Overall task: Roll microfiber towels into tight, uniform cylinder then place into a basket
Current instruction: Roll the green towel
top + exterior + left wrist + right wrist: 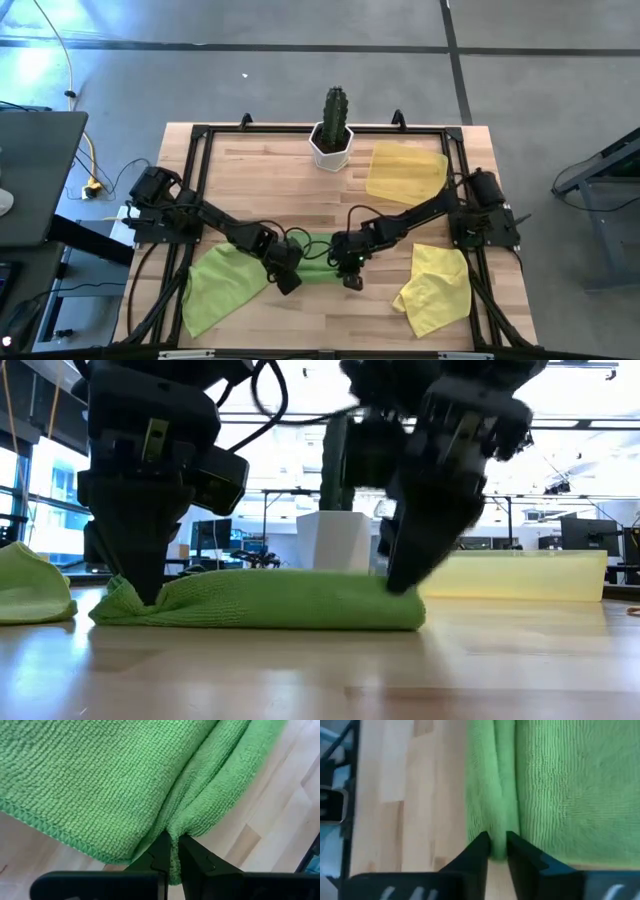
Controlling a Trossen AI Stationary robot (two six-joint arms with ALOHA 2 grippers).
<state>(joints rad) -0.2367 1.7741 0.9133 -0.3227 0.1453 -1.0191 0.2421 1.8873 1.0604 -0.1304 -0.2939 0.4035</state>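
From above, the wood bench (pixel 300 190) stood on grey floor; a rolled green towel (pixel 318 250) lay near the front edge, mid-bench. Low down, monitors lined the room behind. At the wrists, left gripper (pixel 172 851) pinched a towel fold and right gripper was opening at the towel.

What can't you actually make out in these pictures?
- High view: the ends of the rolled green towel are covered by the left gripper and right gripper.
- Low view: the basket shows only one wall; its inside is hidden.
- Low view: the cactus pot is partly behind the arms.
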